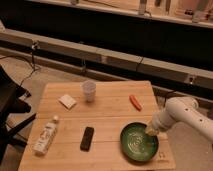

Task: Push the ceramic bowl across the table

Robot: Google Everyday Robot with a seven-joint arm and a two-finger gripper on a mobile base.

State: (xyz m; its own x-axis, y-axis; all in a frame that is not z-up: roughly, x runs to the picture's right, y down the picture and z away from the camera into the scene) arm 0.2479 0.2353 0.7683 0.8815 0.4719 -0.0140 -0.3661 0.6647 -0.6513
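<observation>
The ceramic bowl (138, 142) is wide, shallow and glossy dark green with pale streaks inside. It sits near the front right corner of the light wooden table (110, 117). My white arm comes in from the right, and my gripper (151, 130) is at the bowl's upper right rim, touching or just over it.
A translucent white cup (89, 90) stands at the back middle. A pale block (67, 101) lies to its left, an orange carrot-like item (135, 102) at the back right, a black remote (87, 138) at the front middle, a bottle (45, 137) at the front left. A dark chair (10, 107) is to the left.
</observation>
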